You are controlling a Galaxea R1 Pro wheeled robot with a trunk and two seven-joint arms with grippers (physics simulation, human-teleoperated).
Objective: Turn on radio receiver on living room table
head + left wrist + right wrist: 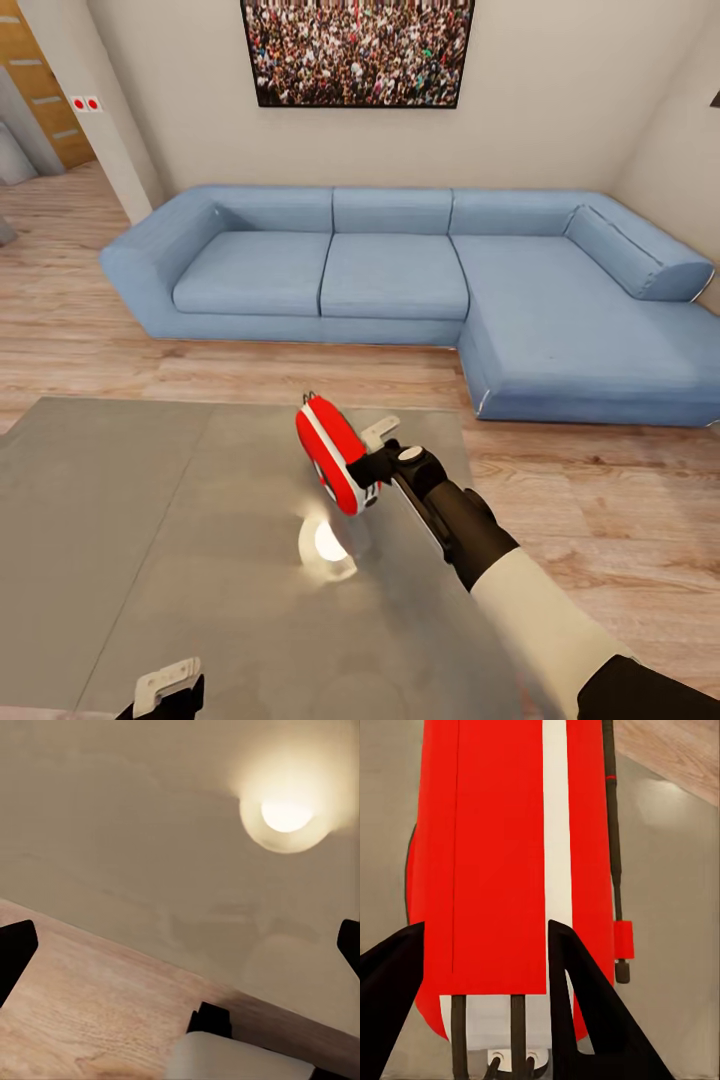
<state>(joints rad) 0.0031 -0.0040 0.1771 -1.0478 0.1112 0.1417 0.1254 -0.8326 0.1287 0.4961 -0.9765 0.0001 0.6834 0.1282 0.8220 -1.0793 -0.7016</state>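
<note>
The red radio receiver point(331, 455) with its white stripe stands tilted on the glossy grey table point(150, 500), near the far right part of the top. My right gripper point(372, 450) is right against its side, open, with one pale finger point(381, 431) reaching past it. In the right wrist view the radio point(502, 855) spans wider than the gap between the dark fingers point(585, 1020), so the gripper point(486, 926) is not around it. My left gripper point(165, 690) hangs open over the table's near edge, and in its wrist view the gripper point(187, 937) holds nothing.
A big blue L-shaped sofa point(400, 270) runs behind the table and down the right side, with a crowd picture point(355, 50) above it. Light wood floor point(600, 500) lies between them. A lamp reflection point(325, 545) glares on the table top.
</note>
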